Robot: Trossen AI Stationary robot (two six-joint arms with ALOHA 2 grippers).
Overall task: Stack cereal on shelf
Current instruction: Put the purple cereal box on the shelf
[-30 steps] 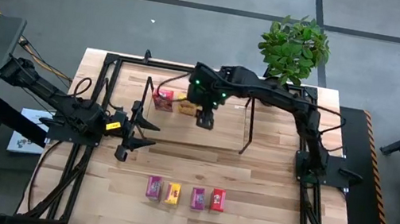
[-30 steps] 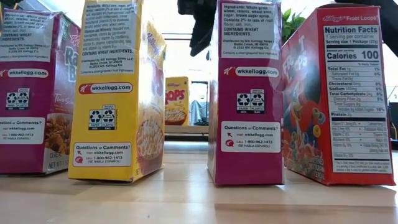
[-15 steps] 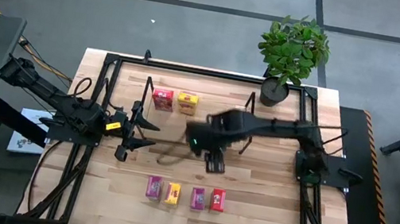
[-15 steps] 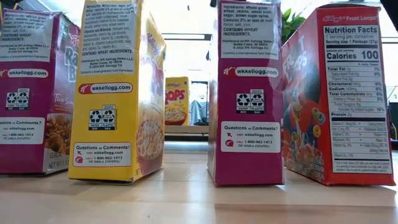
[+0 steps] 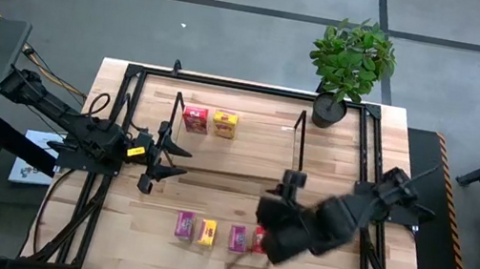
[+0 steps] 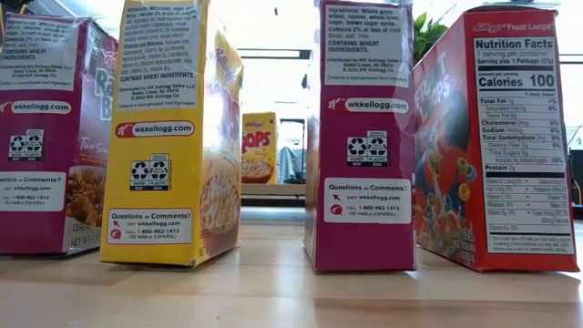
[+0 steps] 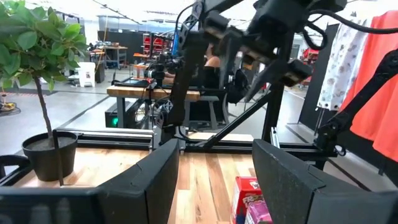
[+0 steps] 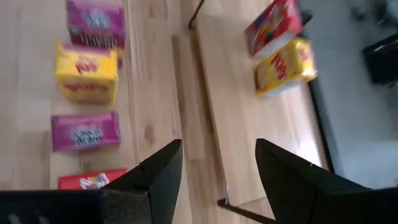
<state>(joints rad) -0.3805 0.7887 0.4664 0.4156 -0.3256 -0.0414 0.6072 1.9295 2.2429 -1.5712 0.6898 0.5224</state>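
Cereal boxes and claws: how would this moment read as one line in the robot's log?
shelf: red box, yellow box | table row: four boxes | right claw: open, above row | left claw: open, idle

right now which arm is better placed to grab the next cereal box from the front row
Right. Its open end effector hangs over the red box at the row's right end; the left end effector waits farther back, near the shelf.

Even bright overhead light, soft shadows; the right arm [image 5: 322,227] smears with motion blur, windows glaring behind.
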